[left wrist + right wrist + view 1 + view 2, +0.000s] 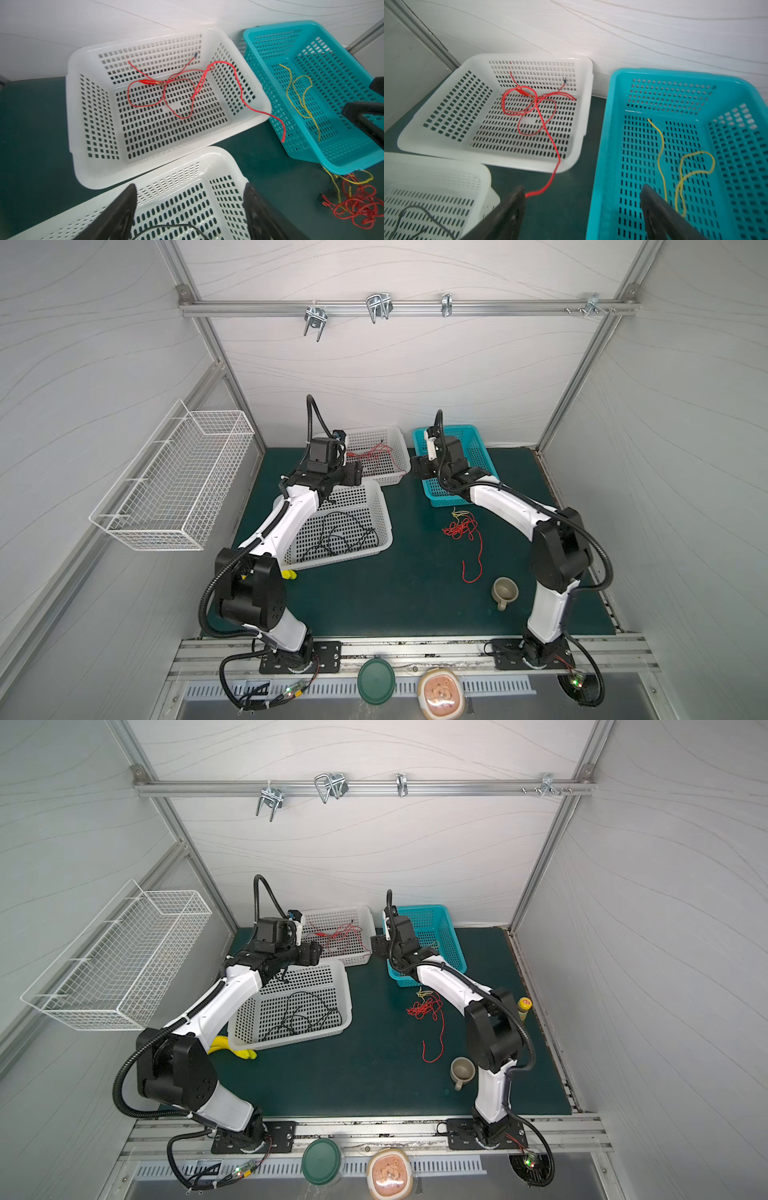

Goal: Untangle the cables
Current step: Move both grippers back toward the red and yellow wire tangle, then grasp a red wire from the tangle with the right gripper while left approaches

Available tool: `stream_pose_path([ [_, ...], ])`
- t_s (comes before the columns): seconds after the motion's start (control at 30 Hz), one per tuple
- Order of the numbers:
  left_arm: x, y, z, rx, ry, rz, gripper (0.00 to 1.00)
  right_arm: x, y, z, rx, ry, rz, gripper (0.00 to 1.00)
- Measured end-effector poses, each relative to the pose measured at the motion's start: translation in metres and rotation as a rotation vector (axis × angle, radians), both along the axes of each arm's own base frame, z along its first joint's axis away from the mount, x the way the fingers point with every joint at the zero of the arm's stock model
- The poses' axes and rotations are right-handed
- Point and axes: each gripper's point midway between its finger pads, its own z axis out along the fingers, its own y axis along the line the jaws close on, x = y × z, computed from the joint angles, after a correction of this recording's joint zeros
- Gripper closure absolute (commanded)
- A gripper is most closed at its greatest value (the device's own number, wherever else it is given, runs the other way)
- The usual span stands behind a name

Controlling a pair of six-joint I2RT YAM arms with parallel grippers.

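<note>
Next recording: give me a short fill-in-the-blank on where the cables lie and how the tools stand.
1. The near white perforated plastic basket holds ____ cables.
2. The teal perforated plastic basket holds ____ wires.
3. The cable draped over the rim of the far white perforated plastic basket is ____.
4. The left tool and the right tool both stand ____, gripping nothing.

Missing words: black; yellow; red; open.
</note>
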Motion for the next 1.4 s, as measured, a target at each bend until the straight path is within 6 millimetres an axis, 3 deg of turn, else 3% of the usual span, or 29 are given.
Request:
stream_pose_path([
  [0.17,-0.012,-0.042,0.003,-0.027,-0.02,-0.115,0.2,-0.04,-0.051,-0.012,-0.038,0.1,-0.103,0.23],
  [0.4,-0.024,-0.086,0.005,-0.081,-0.042,-0.22,0.2,-0.114,-0.116,-0.064,-0.097,0.268,-0.231,0.34],
  [0.5,-0.028,-0.099,0.009,-0.095,-0.055,-0.251,0.2,-0.137,-0.135,-0.084,-0.105,0.323,-0.273,0.39],
  [0.7,-0.038,-0.126,0.007,-0.103,-0.047,-0.309,0.2,-0.164,-0.164,-0.13,-0.126,0.434,-0.363,0.41],
  [0.93,-0.047,-0.153,-0.008,-0.103,-0.009,-0.36,0.2,-0.173,-0.185,-0.161,-0.116,0.499,-0.453,0.56],
  [1.13,-0.053,-0.171,-0.011,-0.093,0.002,-0.389,0.2,-0.17,-0.179,-0.177,-0.084,0.52,-0.43,0.69],
  [1.33,-0.062,-0.183,-0.011,-0.085,0.002,-0.414,0.2,-0.165,-0.171,-0.179,-0.071,0.511,-0.395,0.96],
  [1.4,-0.064,-0.186,-0.012,-0.078,0.008,-0.417,0.2,-0.165,-0.171,-0.18,-0.076,0.513,-0.386,1.0],
])
